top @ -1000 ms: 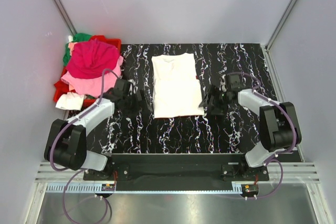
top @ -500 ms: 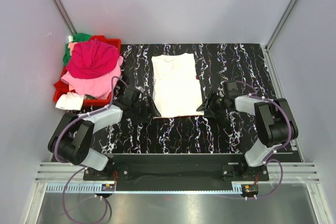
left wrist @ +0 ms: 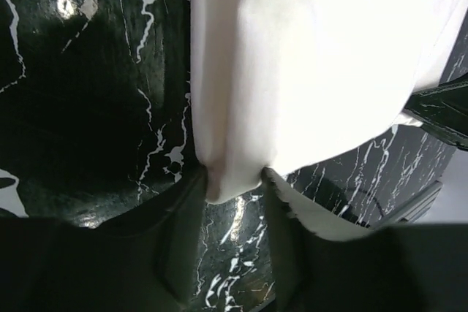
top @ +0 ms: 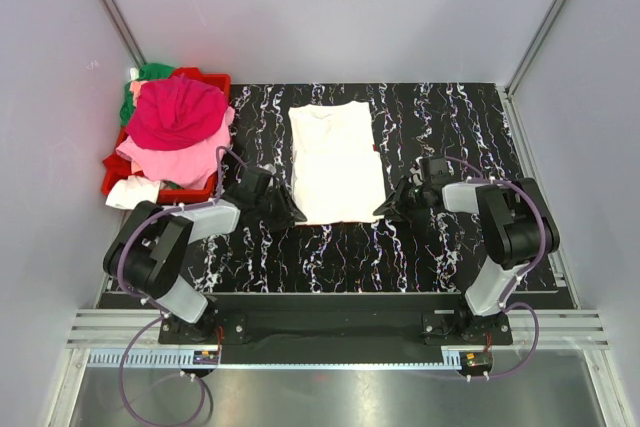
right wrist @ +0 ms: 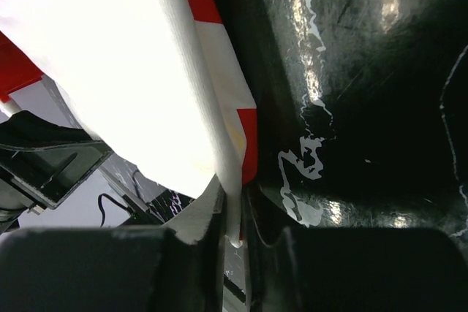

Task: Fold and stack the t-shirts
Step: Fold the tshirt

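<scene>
We are pinching the mid-table white shirt (top: 337, 162) by its 7 o'clock corner in the left gripper (top: 288, 215) and 5 o'clock corner in the right gripper (top: 386, 209); carrying both evenly toward 12 should fold it square.

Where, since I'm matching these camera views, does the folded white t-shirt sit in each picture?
Top external: white t-shirt mid-picture, between left claw and right claw.
Left wrist: upper right; its near corner sits between the left claw's fingers.
Right wrist: upper left; its red-printed edge is pinched in the right claw.
Shared landmark: the black marbled tabletop under the shirt, seen in all three.
</scene>
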Robot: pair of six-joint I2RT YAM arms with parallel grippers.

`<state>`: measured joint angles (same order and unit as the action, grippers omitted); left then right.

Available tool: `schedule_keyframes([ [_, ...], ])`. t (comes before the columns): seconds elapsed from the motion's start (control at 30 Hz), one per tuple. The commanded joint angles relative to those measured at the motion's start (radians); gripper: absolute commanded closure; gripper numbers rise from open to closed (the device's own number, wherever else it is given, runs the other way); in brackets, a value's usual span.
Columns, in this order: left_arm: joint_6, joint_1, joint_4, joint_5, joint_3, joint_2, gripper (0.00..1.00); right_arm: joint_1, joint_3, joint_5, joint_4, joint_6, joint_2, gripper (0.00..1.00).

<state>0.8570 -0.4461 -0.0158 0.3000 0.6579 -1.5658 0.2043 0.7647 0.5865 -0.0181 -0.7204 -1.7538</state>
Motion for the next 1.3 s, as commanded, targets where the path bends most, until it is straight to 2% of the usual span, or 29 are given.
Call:
schedule_keyframes([
  [0.0,-0.009,-0.008,0.019,-0.022,-0.043,-0.054,0.64,0.012,-0.007,-0.051,0.007,0.015,-0.03,0.85],
  [0.07,-0.01,-0.009,0.001,-0.018,-0.038,-0.062,0.86,0.014,-0.013,-0.048,0.009,0.015,-0.029,0.94],
  [0.13,-0.015,-0.016,0.013,-0.025,-0.026,-0.06,1.0,0.012,-0.019,-0.048,-0.006,0.015,-0.004,1.0],
  [0.3,-0.012,-0.057,0.134,-0.064,-0.046,0.091,1.0,0.01,-0.065,-0.094,-0.095,-0.022,0.164,1.0],
  [0.37,0.0,-0.083,0.198,-0.073,-0.07,0.162,1.0,0.012,-0.102,-0.122,-0.19,-0.031,0.242,1.0],
  [0.47,0.033,-0.133,0.293,-0.081,-0.112,0.317,1.0,0.014,-0.166,-0.166,-0.334,-0.057,0.443,1.0],
  [0.5,0.045,-0.15,0.321,-0.093,-0.133,0.407,1.0,0.014,-0.185,-0.172,-0.368,-0.066,0.556,1.0],
  [0.57,0.088,-0.205,0.407,-0.111,-0.15,0.549,1.0,0.017,-0.231,-0.171,-0.48,-0.098,0.678,1.0],
  [0.6,0.103,-0.219,0.437,-0.111,-0.165,0.596,1.0,0.02,-0.251,-0.16,-0.517,-0.112,0.802,1.0],
  [0.67,0.149,-0.262,0.517,-0.114,-0.181,0.732,1.0,0.023,-0.257,-0.149,-0.633,-0.152,0.986,1.0],
  [0.77,0.201,-0.304,0.623,-0.121,-0.179,0.878,1.0,0.026,-0.236,-0.145,-0.782,-0.188,1.179,1.0],
  [0.83,0.214,-0.318,0.703,-0.13,-0.129,0.94,1.0,0.026,-0.182,-0.154,-0.894,-0.188,1.235,1.0],
  [0.93,0.188,-0.321,0.796,-0.148,-0.009,0.935,1.0,0.026,-0.084,-0.165,-0.986,-0.179,1.266,1.0],
  [1.03,0.119,-0.321,0.846,-0.16,0.133,0.877,1.0,0.026,0.019,-0.209,-1.033,-0.143,1.231,1.0],
  [1.13,0.047,-0.319,0.873,-0.203,0.252,0.732,0.99,0.026,0.099,-0.261,-1.05,-0.111,1.168,1.0],
  [1.27,-0.015,-0.306,0.837,-0.167,0.339,0.598,0.99,0.027,0.136,-0.306,-1.03,-0.094,1.093,1.0],
])
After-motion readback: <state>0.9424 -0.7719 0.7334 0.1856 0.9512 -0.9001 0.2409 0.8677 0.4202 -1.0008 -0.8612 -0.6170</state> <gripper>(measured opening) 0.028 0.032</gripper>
